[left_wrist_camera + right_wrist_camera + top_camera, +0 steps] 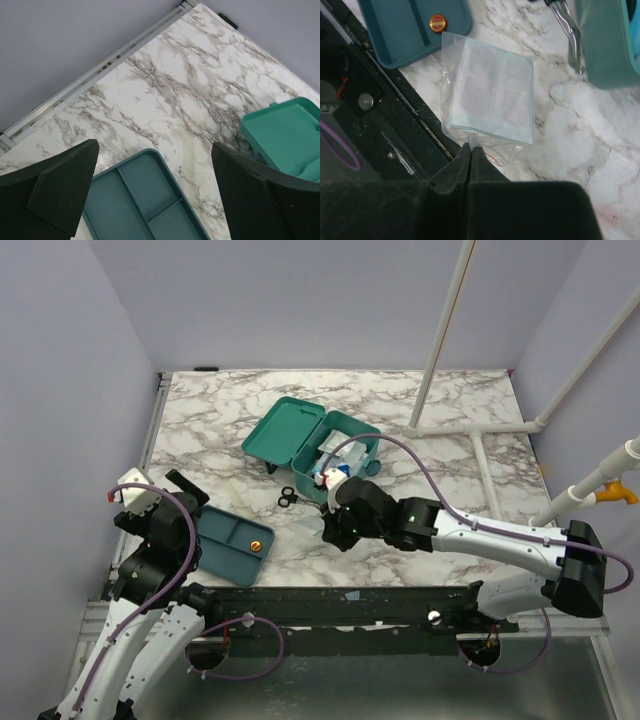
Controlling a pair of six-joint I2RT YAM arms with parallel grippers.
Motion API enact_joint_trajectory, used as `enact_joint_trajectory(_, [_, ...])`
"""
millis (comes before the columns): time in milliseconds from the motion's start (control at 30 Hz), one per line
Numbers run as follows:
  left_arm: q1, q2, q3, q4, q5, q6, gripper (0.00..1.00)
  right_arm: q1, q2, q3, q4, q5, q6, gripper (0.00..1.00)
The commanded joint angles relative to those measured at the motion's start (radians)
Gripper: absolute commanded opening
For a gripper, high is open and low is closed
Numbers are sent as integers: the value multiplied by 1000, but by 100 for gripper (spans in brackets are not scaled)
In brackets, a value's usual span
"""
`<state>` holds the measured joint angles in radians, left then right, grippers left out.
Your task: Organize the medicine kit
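The teal-green medicine kit (318,444) stands open mid-table, lid (284,430) laid back to the left, several small items inside. Its corner shows in the right wrist view (605,45) and its lid in the left wrist view (287,137). My right gripper (470,148) is shut on the edge of a clear plastic bag (490,95) holding a pale green pad, lifted above the table's front edge, just in front of the kit (330,530). My left gripper (152,190) is open and empty above the darker teal compartment tray (135,200).
The compartment tray (232,545) lies at front left with a small orange-red cap (256,545) in it, also in the right wrist view (437,22). Scissors (287,497) lie beside the kit. White pipes (480,425) stand at right. The black base rail (330,602) runs along the front.
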<state>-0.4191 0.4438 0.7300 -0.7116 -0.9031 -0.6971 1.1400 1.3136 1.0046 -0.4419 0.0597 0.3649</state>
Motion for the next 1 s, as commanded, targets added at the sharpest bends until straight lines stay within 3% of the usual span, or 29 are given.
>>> enact_joint_trajectory(0, [6,-5,40,-114,-169,-141,99,13,83,81,91,-97,-113,1])
enact_joint_trajectory(467, [25,-14,28,-177,-264,-196,99,14,402,331,314,-222,-321,1])
enact_joint_trajectory(767, [51,-21,70,-324,-329,-361,98,15,595,442,491,-314,-317,1])
enact_joint_trajectory(967, [71,-23,69,-315,-317,-353,99,15,707,532,545,-354,-295,1])
